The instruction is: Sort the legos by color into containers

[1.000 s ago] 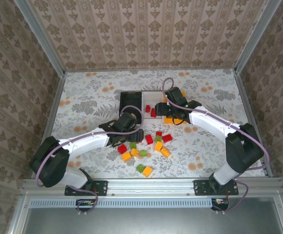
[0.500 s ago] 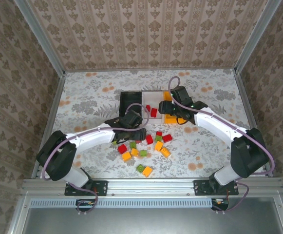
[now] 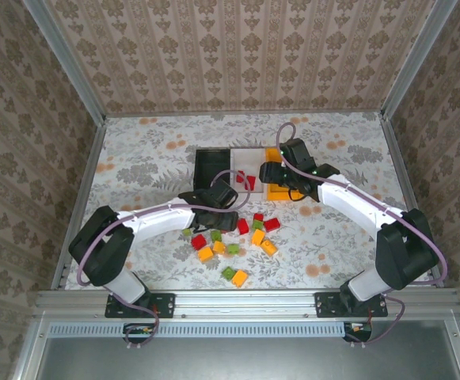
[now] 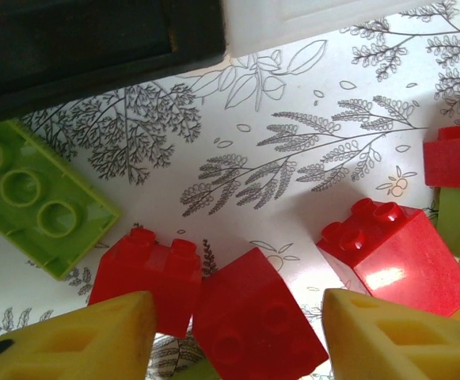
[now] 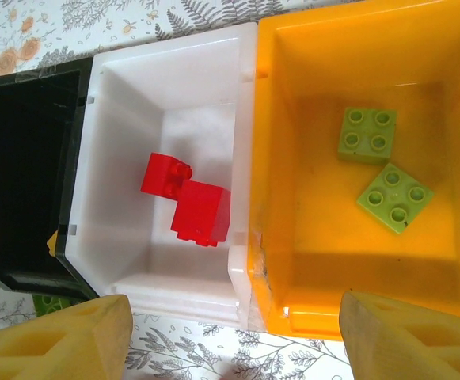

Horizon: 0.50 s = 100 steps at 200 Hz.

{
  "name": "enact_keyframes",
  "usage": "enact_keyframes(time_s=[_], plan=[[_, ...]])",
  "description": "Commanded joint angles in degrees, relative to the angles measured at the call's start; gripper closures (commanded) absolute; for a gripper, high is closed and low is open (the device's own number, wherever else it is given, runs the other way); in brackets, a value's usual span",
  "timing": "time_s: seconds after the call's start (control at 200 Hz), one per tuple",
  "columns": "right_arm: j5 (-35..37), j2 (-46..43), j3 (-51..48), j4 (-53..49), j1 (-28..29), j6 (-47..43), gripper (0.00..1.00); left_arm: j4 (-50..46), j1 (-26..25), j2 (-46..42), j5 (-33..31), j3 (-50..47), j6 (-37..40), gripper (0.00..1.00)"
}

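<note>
3 bins in a row at the back of the table: black bin, white bin, orange bin. the white bin has 2 red legos, the orange bin has 2 green legos w/ 4 bumps each. the right gripper hangs over the bins, fingers wide apart, nothing in them. loose legos in red, green & orange lie in front. the left gripper is low over two red bricks side by side, fingers apart, not pinching.

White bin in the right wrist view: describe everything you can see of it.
The white bin is a rectangular open-top container of smooth, glossy plastic, standing upright on the patterned table. It is the middle of a joined row, black bin on one side, orange-yellow bin on the other. Two red bricks lie together on its floor. The right gripper hangs open above its near wall, not touching it.
</note>
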Motion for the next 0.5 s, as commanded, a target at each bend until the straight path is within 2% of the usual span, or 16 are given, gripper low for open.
enact_keyframes(time_s=[0.0,0.105,0.175,0.365,0.495], plan=[[0.56,-1.89,-0.58,0.45,-0.38,1.03,0.29,-3.99,-1.00,0.44,-0.99,0.16,0.90,0.39],[0.27,-1.70,-0.68,0.56,-0.46,1.34,0.29,-5.47,-1.46,-2.59,-2.24,-1.02,0.34,0.44],[-0.21,-1.66,-0.86,1.01,-0.51,1.47,0.29,-5.26,-1.72,-4.33,-1.78,-2.00,0.39,0.43],[-0.13,-1.98,-0.61,0.76,-0.72,1.39,0.29,-6.31,-5.62,-5.84,-3.13,0.71,1.02,0.33],[-0.13,-2.42,-0.92,0.78,-0.99,1.30,0.29,-7.13,-5.60,-4.64,-2.49,1.45,0.53,0.32]])
